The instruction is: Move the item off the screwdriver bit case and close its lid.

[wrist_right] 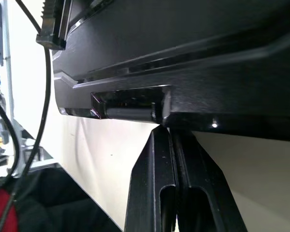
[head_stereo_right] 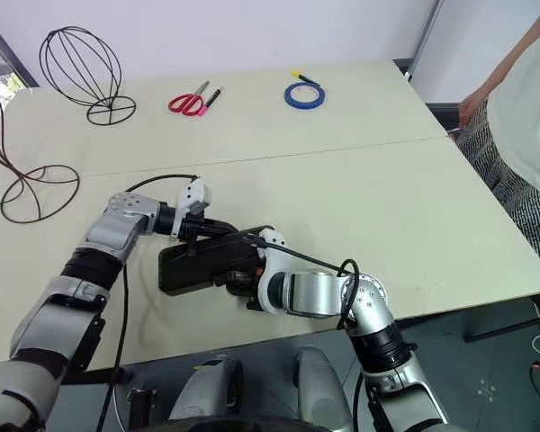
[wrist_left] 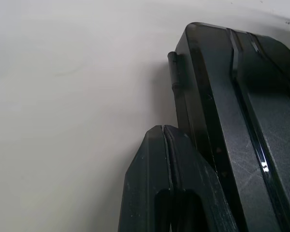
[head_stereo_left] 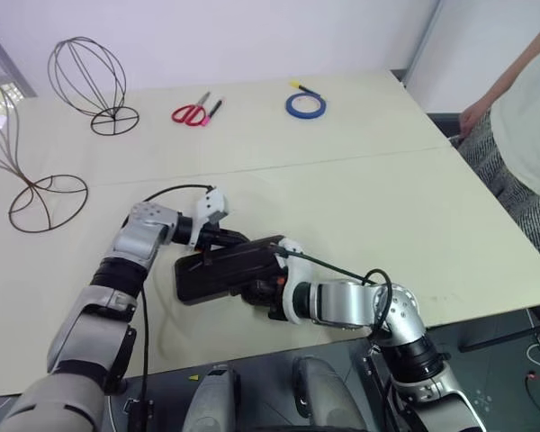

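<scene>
The screwdriver bit case [head_stereo_left: 198, 292] lies flat on the table's near part, dark and rectangular. Its lid [head_stereo_left: 227, 263] rests down on it. My left gripper [head_stereo_left: 241, 239] is shut, its tips against the case's far edge by the hinge [wrist_left: 173, 72]. From the near side, my right gripper [wrist_right: 166, 129] is shut, with its tips right under the black latch tab [wrist_right: 130, 104]. The item [head_stereo_left: 33, 186], a tall wire frame on a ring base, stands at the far left of the table, well apart from the case and partly cut off by the picture's edge.
A smaller round wire cage stand [head_stereo_left: 114, 120] stands at the back left. Red scissors [head_stereo_left: 191, 113] with a pen [head_stereo_left: 214, 109] and a blue tape roll [head_stereo_left: 305, 105] lie at the back. A person [head_stereo_left: 526, 126] stands by the table's right edge.
</scene>
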Available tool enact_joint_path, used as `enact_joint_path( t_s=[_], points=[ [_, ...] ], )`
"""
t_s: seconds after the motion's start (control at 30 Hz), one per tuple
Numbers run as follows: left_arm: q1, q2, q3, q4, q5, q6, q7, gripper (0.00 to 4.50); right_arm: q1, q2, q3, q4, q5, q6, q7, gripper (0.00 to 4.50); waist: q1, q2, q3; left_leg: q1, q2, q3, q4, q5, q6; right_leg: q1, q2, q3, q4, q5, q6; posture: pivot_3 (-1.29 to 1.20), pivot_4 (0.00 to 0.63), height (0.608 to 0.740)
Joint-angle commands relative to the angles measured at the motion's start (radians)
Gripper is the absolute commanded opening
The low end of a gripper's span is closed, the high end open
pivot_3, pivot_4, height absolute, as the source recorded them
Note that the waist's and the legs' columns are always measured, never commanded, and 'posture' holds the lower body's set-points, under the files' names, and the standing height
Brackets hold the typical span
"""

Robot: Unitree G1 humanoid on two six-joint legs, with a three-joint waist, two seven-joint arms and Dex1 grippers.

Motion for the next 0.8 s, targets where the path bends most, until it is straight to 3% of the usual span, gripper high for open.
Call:
enact_joint_path(
  t_s=[0.03, 0.53, 0.8],
  points=[
    [0.031, -0.019, -0.03, -0.047, 0.002, -0.012, -0.03, 0.0, -0.041, 0.006, -0.017, -0.032, -0.096, -0.036, 0.037, 0.05, 0.0, 0.0, 0.0, 0.0, 0.0, 0.0, 0.0, 0.0, 0.0, 0.0, 0.0, 0.0, 0.0, 0.0, 0.0, 0.0, 0.15, 0.74],
    [0.147, 0.001, -0.101, -0.17, 0.026, 0.002, -0.079, 0.0, -0.077, 0.026, -0.03, -0.044, -0.252, -0.016, 0.136, 0.05, -0.003, 0.001, -0.003, 0.004, 0.001, 0.0, -0.001, 0.0, 0.0, 0.003, 0.001, 0.0, 0.0, 0.0, -0.001, 0.0, 0.15, 0.74],
    [0.185, -0.022, -0.131, -0.109, 0.097, -0.072, -0.075, 0.0, -0.1, 0.039, -0.043, -0.051, -0.316, 0.006, 0.178, 0.05, -0.005, 0.003, -0.005, 0.005, 0.001, 0.0, -0.001, 0.0, 0.0, 0.004, 0.002, 0.0, 0.0, 0.0, -0.001, 0.0, 0.15, 0.74]
  ],
)
